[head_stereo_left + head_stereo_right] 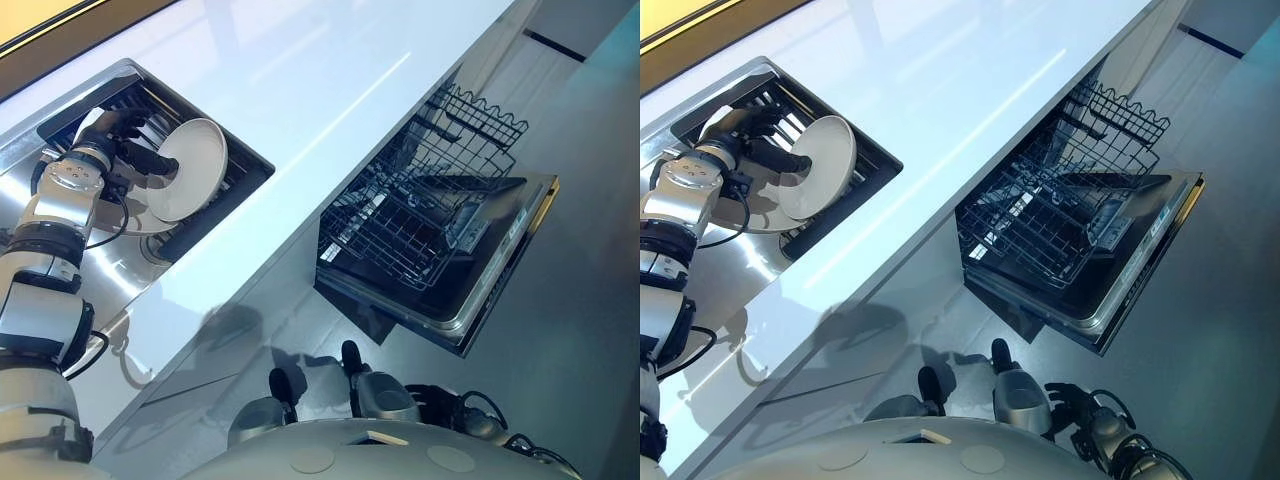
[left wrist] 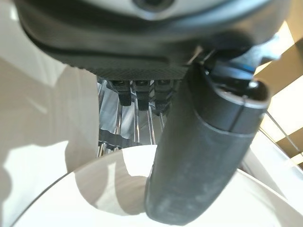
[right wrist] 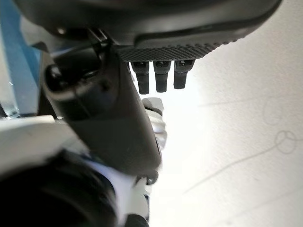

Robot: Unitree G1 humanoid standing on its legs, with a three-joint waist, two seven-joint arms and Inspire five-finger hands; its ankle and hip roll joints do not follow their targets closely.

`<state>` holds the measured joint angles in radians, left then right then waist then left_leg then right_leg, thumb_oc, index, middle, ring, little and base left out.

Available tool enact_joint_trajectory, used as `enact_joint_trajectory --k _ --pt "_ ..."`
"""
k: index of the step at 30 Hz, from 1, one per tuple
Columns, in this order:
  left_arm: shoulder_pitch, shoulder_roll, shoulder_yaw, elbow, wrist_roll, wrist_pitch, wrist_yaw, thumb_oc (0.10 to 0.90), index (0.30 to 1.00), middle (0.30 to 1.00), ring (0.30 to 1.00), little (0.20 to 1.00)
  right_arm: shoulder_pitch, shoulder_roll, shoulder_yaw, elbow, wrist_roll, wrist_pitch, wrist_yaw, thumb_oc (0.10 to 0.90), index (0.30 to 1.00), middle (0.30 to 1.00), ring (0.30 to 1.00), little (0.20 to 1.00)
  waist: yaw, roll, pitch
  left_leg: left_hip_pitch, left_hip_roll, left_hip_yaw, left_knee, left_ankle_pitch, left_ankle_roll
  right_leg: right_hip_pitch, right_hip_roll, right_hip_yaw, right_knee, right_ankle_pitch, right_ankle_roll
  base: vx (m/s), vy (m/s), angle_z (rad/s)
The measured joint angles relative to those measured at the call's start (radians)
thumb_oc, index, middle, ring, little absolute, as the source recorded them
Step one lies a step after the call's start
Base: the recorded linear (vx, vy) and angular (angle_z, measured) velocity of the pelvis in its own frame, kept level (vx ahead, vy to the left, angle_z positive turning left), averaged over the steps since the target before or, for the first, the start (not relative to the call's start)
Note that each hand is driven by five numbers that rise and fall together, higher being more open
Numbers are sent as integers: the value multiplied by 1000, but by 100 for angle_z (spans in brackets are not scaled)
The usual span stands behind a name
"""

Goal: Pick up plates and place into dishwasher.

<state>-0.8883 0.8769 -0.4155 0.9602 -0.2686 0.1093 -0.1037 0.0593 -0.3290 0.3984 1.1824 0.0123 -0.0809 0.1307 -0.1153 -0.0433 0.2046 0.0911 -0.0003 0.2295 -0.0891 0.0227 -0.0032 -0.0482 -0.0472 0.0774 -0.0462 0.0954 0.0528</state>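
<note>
Not yet gripped by the left hand (image 1: pixel 130 150), plate (image 1: pixel 190 165) mostly in view.

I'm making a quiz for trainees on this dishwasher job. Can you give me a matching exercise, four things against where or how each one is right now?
Things:
1. plate
2. dishwasher door
3. wire rack
4. right robot hand

States:
A. folded down, open
B. pulled out over the door, with no dishes in it
C. on edge in the sink, with the open left robot hand at it
D. hanging low by the floor, holding nothing

Pairs: 1-C, 2-A, 3-B, 4-D
</note>
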Motion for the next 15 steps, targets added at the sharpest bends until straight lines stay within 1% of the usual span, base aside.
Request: enact_joint_trajectory --k 4,7,11,15 --pt "-69 11 -1 5 -57 20 -47 800 900 900 900 900 -22 2 0 -9 7 -6 -1 800 900 900 900 900 1 -24 28 -28 -9 -1 0 8 12 -25 -16 2 -3 16 12 -64 7 3" --pt "-105 20 -1 18 -93 21 -75 800 900 900 900 900 -38 3 0 -17 8 -7 -12 800 900 900 900 900 0 -40 47 -35 -19 2 0 13 18 -33 -25 6 -4 25 19 -57 4 -2" --pt "-116 40 -3 19 -138 27 -144 800 900 900 900 900 -40 5 0 -22 8 -7 -14 800 900 900 900 900 -1 -47 52 -42 -24 11 0 12 24 -44 -30 16 -3 29 24 -52 6 -6" --pt "-146 63 -12 19 -175 64 -213 800 900 900 900 900 -41 7 -1 -22 11 -7 -14 800 900 900 900 900 1 -46 53 -60 -25 12 0 15 26 -62 -30 17 -2 35 25 -31 14 -1"
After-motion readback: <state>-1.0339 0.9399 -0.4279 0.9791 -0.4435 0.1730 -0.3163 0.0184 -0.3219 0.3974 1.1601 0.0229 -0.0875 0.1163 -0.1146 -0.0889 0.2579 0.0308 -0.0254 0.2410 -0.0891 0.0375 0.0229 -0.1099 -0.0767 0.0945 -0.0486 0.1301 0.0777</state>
